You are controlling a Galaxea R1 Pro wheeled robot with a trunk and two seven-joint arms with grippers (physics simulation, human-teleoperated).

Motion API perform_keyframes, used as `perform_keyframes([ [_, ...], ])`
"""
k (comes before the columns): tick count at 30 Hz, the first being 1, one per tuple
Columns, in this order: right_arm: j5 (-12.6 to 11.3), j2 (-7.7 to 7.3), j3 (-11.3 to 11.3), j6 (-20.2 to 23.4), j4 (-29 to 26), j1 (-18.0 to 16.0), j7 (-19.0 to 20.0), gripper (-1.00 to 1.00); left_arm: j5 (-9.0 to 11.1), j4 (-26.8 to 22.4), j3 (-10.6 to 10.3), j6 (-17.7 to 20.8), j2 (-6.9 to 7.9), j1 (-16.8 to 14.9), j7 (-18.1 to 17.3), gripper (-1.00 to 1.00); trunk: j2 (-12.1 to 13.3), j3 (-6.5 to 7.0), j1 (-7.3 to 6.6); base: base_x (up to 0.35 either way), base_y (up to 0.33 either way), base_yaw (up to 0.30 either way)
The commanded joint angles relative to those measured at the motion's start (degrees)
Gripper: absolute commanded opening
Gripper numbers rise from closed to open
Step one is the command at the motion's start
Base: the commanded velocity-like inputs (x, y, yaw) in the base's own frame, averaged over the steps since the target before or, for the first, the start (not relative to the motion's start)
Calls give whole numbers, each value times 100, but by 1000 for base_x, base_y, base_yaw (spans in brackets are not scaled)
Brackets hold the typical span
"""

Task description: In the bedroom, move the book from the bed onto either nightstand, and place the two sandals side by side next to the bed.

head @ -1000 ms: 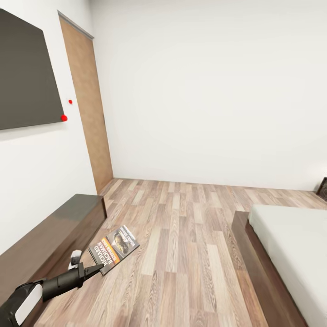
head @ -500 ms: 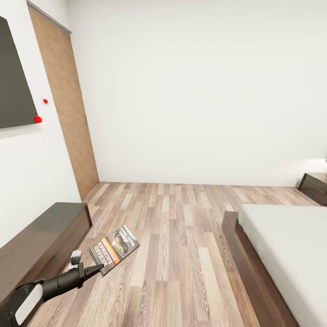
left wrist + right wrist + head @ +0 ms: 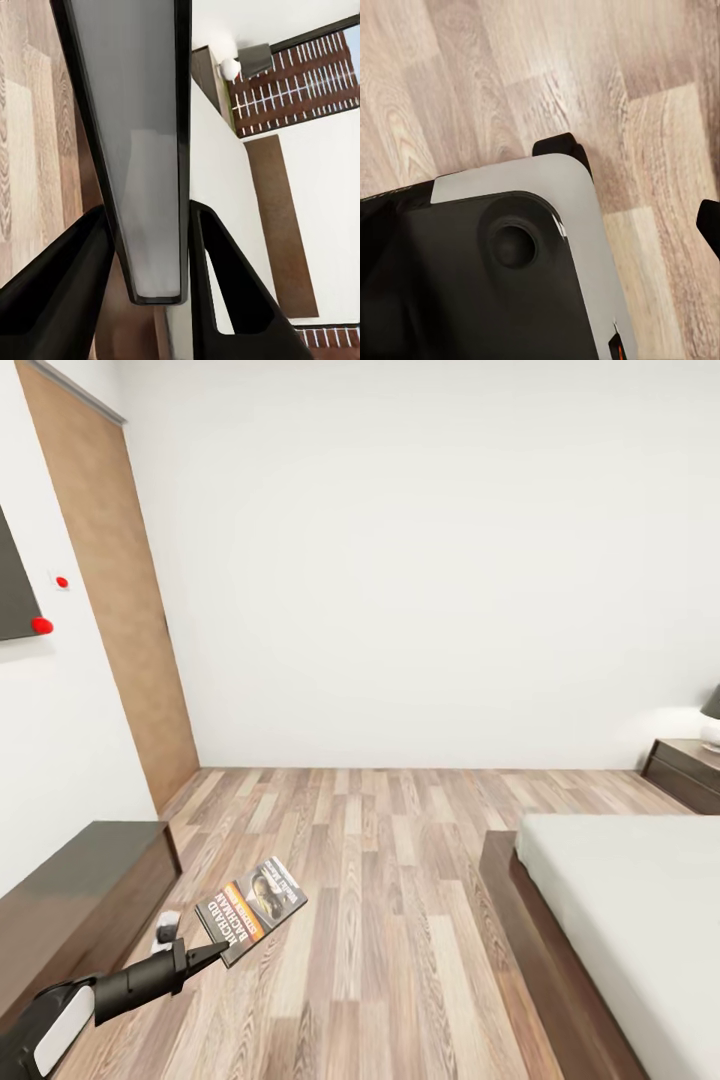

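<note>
Low at 7 o'clock in head view: our left gripper (image 3: 215,957), fingers clamped on the book (image 3: 252,908), cover up, held over the wood floor (image 3: 370,920).
Left wrist view: book (image 3: 142,150) seen edge-on, pinched between two dark fingers (image 3: 52,300); cover not readable here.
Right gripper: we only catch a dark finger tip (image 3: 711,225) at the frame edge over the floor (image 3: 510,82); the other finger is not seen, so we cannot tell if it is apart or together.
Robot base: grey and black body (image 3: 487,270) blocks much of the right wrist view.
Bed: (image 3: 630,920) at 4 o'clock, cut off by the frame, pale mattress on a dark frame.
Nightstand: (image 3: 685,770) at 3 o'clock, only partly in frame; lamp (image 3: 712,720) on it mostly cut off.
Bench: long dark one (image 3: 70,905) at 8 o'clock, near end out of frame.
Door: brown (image 3: 110,600) at 10 o'clock.
Wall panel: dark (image 3: 12,590) at 9 o'clock, mostly cut off, red dot (image 3: 41,625) beside it.
</note>
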Motion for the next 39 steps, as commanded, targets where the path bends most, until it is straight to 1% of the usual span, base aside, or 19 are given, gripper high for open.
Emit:
perform_keyframes([
  [1,-48,2,49,-25,24,-10,36,100,36,0,3,51,2,-4,-13,-100,-3,-6,2,195,0,-8],
  [39,-51,3,60,-25,24,-10,36,100,36,-1,4,51,-2,-4,2,-100,-3,-6,2,195,0,-1],
])
